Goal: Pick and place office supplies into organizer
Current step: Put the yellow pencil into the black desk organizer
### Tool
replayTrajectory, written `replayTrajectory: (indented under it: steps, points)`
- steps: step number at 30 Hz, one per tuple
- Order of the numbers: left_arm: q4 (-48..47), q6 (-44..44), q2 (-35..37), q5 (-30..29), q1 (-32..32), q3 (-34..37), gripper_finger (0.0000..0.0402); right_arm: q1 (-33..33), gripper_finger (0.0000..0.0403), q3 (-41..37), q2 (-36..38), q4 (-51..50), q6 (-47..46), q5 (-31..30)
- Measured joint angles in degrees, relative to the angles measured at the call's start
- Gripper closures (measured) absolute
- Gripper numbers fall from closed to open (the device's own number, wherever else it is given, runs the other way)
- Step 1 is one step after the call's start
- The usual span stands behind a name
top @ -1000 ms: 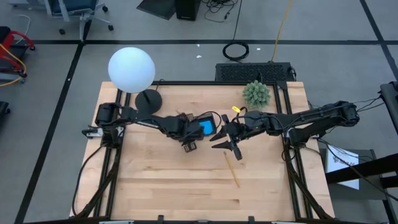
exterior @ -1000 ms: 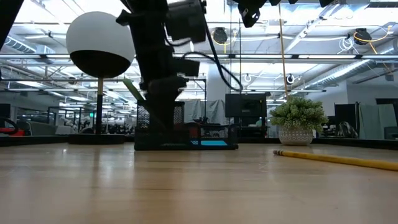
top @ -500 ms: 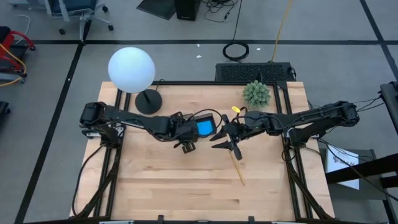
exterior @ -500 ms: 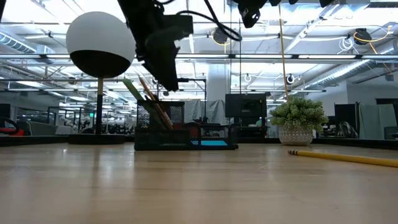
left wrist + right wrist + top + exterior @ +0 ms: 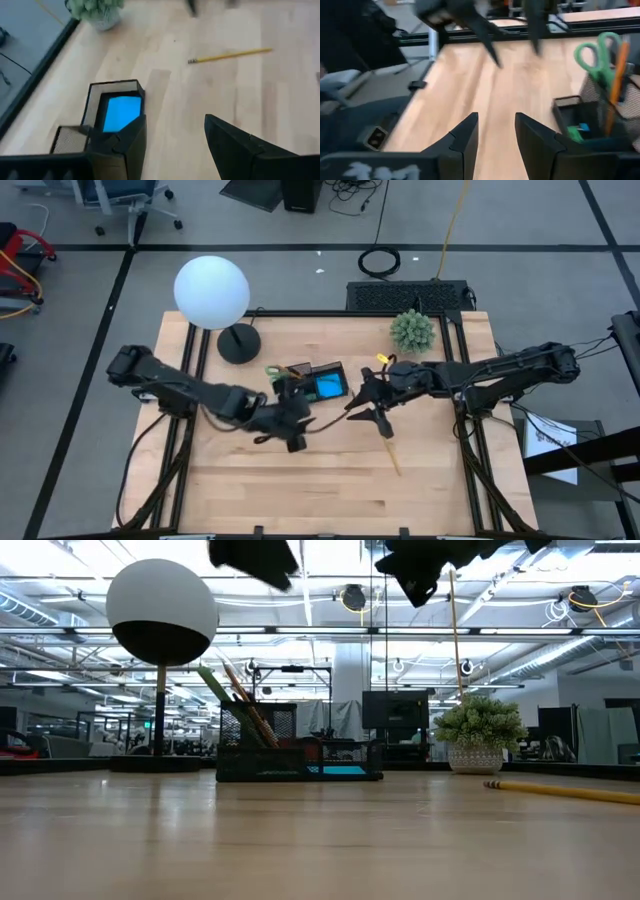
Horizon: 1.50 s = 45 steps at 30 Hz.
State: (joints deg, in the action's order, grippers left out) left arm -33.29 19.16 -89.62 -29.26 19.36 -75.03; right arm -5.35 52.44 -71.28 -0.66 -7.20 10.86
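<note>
The black organizer [image 5: 315, 380] stands on the table's far middle. The blue sticky pad [image 5: 120, 111] lies in one compartment. Green scissors [image 5: 596, 54] and an orange pencil [image 5: 618, 70] stand upright in its tall mesh cup. A yellow pencil [image 5: 390, 450] lies flat on the wood, right of centre. My left gripper [image 5: 291, 432] hangs open on the near-left side of the organizer, above the table. My right gripper [image 5: 367, 410] is open too, in the air just right of the organizer and over the pencil's far end. The pencils and the green piece can be made out.
A potted spiky plant [image 5: 412, 330] stands by the far right edge. A white globe lamp [image 5: 211, 290] rises from its black round base [image 5: 238, 342] at the far left. Bare wood stretches across the near half of the table [image 5: 300, 490].
My left gripper has pulled back from over the organizer toward the near-left and risen, leaving the organizer uncovered with pencils and scissors standing in its cup. The yellow pencil on the table has shifted a little toward the right edge. My right gripper has come slightly lower.
</note>
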Motion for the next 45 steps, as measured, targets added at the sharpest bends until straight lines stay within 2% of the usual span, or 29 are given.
replayTrajectory:
  steps: [6, 11, 14, 18, 21, 27, 32, 36, 42, 45]
  points:
    - [1.9, -0.7, 2.5, -8.9, 6.9, 0.1, 0.0206, -1.9, 0.0284, 0.2, 0.0, -1.3, 0.3, -6.2]
    - [1.8, -1.1, 2.5, -14.3, 11.0, 0.1, 0.0206, -3.9, 0.0284, 0.7, 0.0, -1.3, -1.2, -7.3]
    - [1.9, -1.0, 3.1, -16.3, 11.8, 0.1, 0.0206, -5.6, 0.0284, 1.4, 0.0, -2.3, -2.5, -11.6]
    - [2.2, -1.3, 4.5, -17.0, 12.7, 0.1, 0.0206, -6.7, 0.0284, 1.5, 0.0, -2.2, -1.0, -15.3]
    - [1.7, -2.8, 5.4, -16.9, 14.0, 0.3, 0.0206, -7.4, 0.0284, 1.5, 0.5, -2.0, 2.1, -15.2]
    - [4.4, -5.6, 7.7, -17.0, 16.2, 0.2, 0.0206, -7.5, 0.0284, 1.5, 0.6, -1.5, 1.3, -15.3]
    - [6.4, -8.5, 9.2, -14.7, 17.7, 0.2, 0.0206, -7.6, 0.0284, -0.1, 0.6, -0.8, -7.5, -15.1]
    - [6.4, -11.8, 9.2, -12.2, 18.5, 0.2, 0.0206, -7.3, 0.0284, -0.5, 0.7, -1.0, -9.4, -15.2]
    - [6.5, -10.2, 9.4, -17.9, 17.3, 0.2, 0.0206, -6.0, 0.0284, 0.1, 0.8, -1.7, -17.9, -16.2]
    - [6.2, -8.0, 9.8, -19.1, 16.6, 0.2, 0.0206, -7.5, 0.0284, 0.2, 0.7, -2.9, -19.7, -21.9]
